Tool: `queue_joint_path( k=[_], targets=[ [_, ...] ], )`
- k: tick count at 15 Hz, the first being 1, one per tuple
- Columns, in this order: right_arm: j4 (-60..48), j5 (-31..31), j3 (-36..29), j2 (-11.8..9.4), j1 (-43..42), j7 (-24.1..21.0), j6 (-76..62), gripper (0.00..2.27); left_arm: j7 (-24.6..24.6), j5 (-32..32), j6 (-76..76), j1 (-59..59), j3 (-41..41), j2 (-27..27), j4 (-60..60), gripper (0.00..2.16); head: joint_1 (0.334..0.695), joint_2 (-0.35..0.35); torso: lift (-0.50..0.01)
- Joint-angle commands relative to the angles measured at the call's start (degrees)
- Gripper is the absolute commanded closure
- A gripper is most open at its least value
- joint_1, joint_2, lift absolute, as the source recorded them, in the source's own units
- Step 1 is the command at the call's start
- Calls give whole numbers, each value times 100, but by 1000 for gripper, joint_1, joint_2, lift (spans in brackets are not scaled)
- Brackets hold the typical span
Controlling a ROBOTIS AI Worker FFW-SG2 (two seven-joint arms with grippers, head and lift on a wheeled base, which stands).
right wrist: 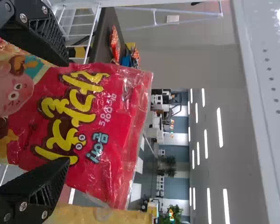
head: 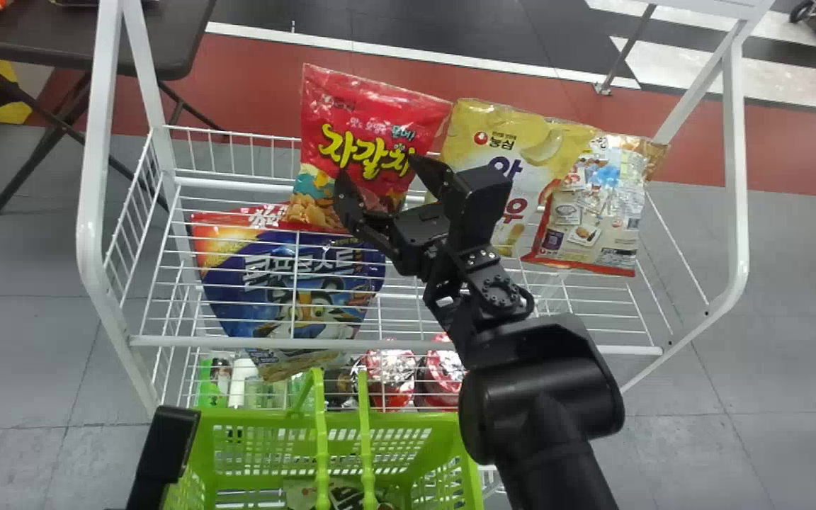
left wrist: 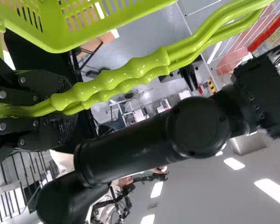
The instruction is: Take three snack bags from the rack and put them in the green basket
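Right pincer gapes wide at the red snack bag on the white rack as the left pincer grips the green basket by its handles.

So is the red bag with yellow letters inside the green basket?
No, the red bag is up in the white rack, with the right gripper open close to it.
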Motion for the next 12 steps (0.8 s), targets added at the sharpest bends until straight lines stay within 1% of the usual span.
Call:
queue_joint_path(
  k=[1, 2, 3, 4, 5, 6, 8, 10, 12],
  targets=[
    [245, 42, 95, 5, -302, 59, 250, 684, 1, 49, -45, -32, 2, 30, 47, 1845, 695, -200, -14],
    [245, 42, 139, 5, -408, 156, 601, 1065, 9, 58, -45, -41, 2, 47, 47, 1845, 695, -192, -14],
    [245, 51, 192, 5, -504, 253, 830, 1514, 9, 58, -45, -41, 2, 47, 47, 1845, 695, -183, -14],
    [245, 51, 227, 5, -592, 306, 1023, 1794, 18, 66, -45, -41, 2, 56, 47, 1845, 695, -175, -14],
    [298, 51, 245, 5, -698, 402, 1234, 1926, 18, 66, -45, -41, 2, 56, 47, 1845, 695, -158, -14],
    [377, 51, 245, 5, -794, 437, 1339, 2027, 18, 66, -45, -41, 2, 74, 47, 1845, 695, -151, -14],
    [456, 42, 227, 5, -821, 481, 1287, 2101, 27, 84, -45, -50, 20, 83, 64, 1845, 695, -141, -14],
    [377, -2, 192, 5, -627, 604, 1234, 2105, 27, 110, -63, -103, 28, 83, 126, 1845, 695, -136, -14],
    [-45, -107, 166, 5, -311, 683, 1216, 2105, 27, 110, -63, -129, 20, 83, 143, 1845, 695, -134, -14]
  ],
)
